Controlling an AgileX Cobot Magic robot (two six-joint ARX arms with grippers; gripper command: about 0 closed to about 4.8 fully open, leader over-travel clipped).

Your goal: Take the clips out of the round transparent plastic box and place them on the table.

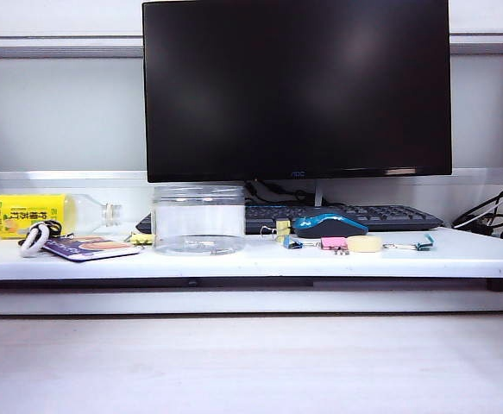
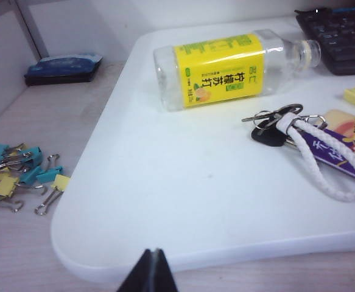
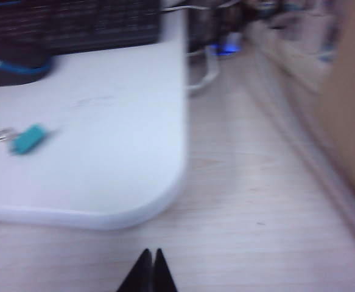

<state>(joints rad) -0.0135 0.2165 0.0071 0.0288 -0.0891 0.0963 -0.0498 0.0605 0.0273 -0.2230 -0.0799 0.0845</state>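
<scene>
One round transparent plastic box (image 1: 198, 220), one yellow-labelled bottle (image 1: 46, 214), one monitor (image 1: 296, 89), one keyboard (image 1: 355, 216), one mouse (image 1: 329, 226) and one key ring (image 2: 314, 149) share the table (image 1: 260, 259), two shut grippers, left gripper (image 2: 151, 275) and right gripper (image 3: 148, 274), at 6 o'clock off its edge.

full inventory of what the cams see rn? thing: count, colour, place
round transparent plastic box: 1, clear, white table centre-left
yellow-labelled clear bottle: 1, lying at table's left end
key bunch with white braided loop: 1, beside bottle
pale-yellow binder clips: at least 2, beside the box on either side
pink clip: 1, right of box
teal-ended clip: 1, table's right end
black and blue mouse: 1, before black keyboard
black monitor: 1, behind
loose teal and yellow clips: pile, lower wood surface
left gripper: shut, empty
right gripper: shut, empty
</scene>
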